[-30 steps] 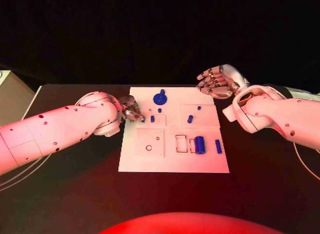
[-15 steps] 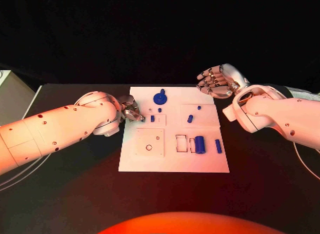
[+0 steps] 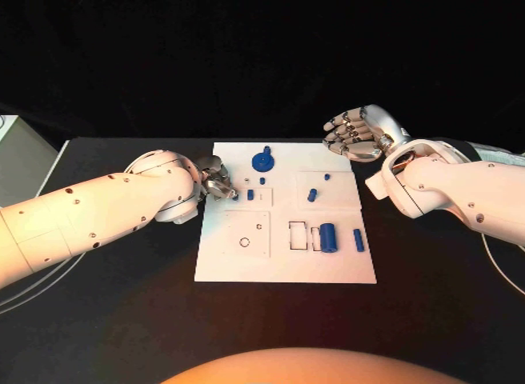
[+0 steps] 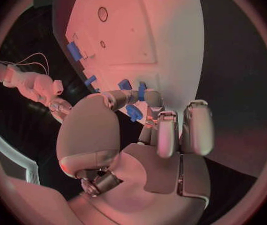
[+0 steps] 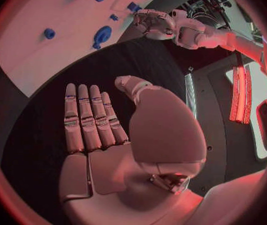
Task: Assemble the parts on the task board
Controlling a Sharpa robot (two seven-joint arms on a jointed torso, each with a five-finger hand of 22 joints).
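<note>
Blue part (image 4: 133, 112) pinched in left hand (image 3: 214, 179) fingertips, board's (image 3: 283, 268) left edge directly below. Right hand (image 3: 355, 134) open, empty, off the far corner.

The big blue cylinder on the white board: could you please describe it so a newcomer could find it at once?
Start at the white board in the middle of the black table. On its near right part, the big blue cylinder lies beside a rectangular slot. It is much thicker than the slim blue pin to its right.
</note>
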